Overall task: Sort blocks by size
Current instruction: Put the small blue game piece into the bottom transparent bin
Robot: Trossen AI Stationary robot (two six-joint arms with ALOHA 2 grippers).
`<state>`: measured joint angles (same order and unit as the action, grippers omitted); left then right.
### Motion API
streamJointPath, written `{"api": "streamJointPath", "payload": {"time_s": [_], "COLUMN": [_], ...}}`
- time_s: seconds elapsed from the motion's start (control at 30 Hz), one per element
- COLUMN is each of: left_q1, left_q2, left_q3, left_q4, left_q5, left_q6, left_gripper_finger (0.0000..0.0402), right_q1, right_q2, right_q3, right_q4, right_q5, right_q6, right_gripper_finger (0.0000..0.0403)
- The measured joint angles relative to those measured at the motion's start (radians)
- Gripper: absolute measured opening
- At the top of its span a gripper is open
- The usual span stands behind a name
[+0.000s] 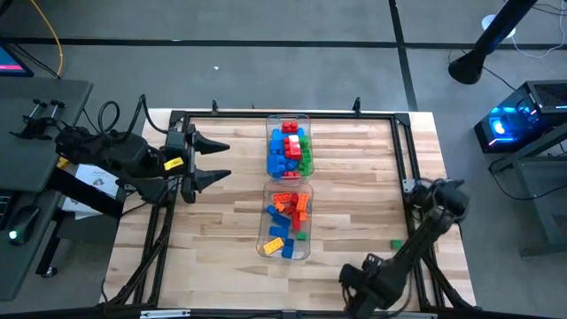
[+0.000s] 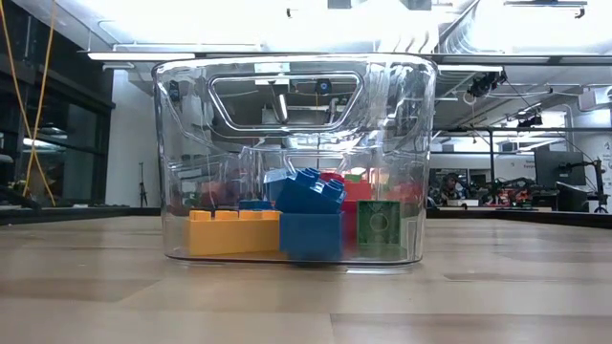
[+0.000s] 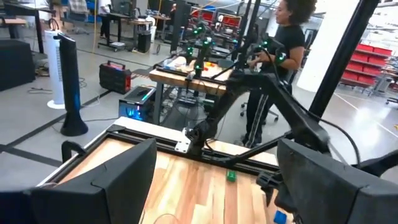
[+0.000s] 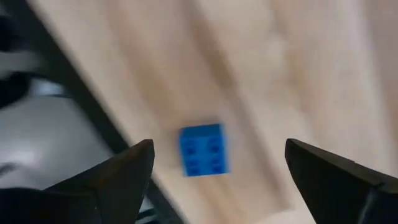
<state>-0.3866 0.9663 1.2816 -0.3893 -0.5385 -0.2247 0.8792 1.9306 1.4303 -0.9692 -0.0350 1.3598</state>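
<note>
I'm looking at the blocks (image 1: 290,149) heaped in two clear bins (image 1: 306,199) standing end to end along the middle of the desk (image 1: 230,221): red, blue and green ones are filling the far bin, orange, blue and yellow ones the near bin. From desk level I'm seeing a yellow brick (image 2: 233,232) lying with its long side across the view, a blue one (image 2: 311,234) beside it and a green one (image 2: 379,225) showing its hollow underside against the wall. A lone blue block (image 4: 203,149), four studs up and roughly square, is lying flat on the wood near the desk's dark edge rail, between the wide-spread fingers of the right claw (image 4: 217,163); it isn't being held. A small green block (image 1: 397,243) is sitting loose by the right edge. The desk is pale planked wood in a black frame. Beyond it a workshop is showing, with a person (image 3: 283,50) standing at a bench. The left claw (image 1: 215,161) is hanging wide and empty over the left side.
</note>
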Motion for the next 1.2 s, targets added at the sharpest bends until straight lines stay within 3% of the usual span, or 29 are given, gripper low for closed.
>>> {"api": "streamJointPath", "payload": {"time_s": [0.13, 0.27, 0.5, 0.9, 1.2], "left_q1": [0.0, 0.0, 0.0, 0.0, 0.0], "left_q2": [0.0, 0.0, 0.0, 0.001, 0.001], "left_q3": [0.0, 0.0, 0.0, 0.0, 0.0], "left_q4": [0.0, 0.0, 0.0, -0.002, -0.003], "left_q5": [0.0, -0.001, -0.003, -0.009, -0.015], "left_q6": [-0.003, -0.024, -0.073, -0.149, -0.185], "left_gripper_finger": [0.0319, 0.0319, 0.0319, 0.0319, 0.0319], "right_q1": [-0.002, 0.003, 0.027, 0.007, -0.006], "right_q2": [0.128, 0.179, 0.184, 0.184, 0.18], "right_q3": [0.184, 0.254, 0.24, 0.132, 0.061], "right_q4": [-0.269, -0.251, -0.201, -0.091, -0.025], "right_q5": [0.034, -0.007, -0.053, -0.156, -0.164], "right_q6": [-0.114, -0.18, -0.102, -0.121, -0.128], "right_gripper_finger": [0.0357, 0.0357, 0.0357, 0.0357, 0.0357]}}
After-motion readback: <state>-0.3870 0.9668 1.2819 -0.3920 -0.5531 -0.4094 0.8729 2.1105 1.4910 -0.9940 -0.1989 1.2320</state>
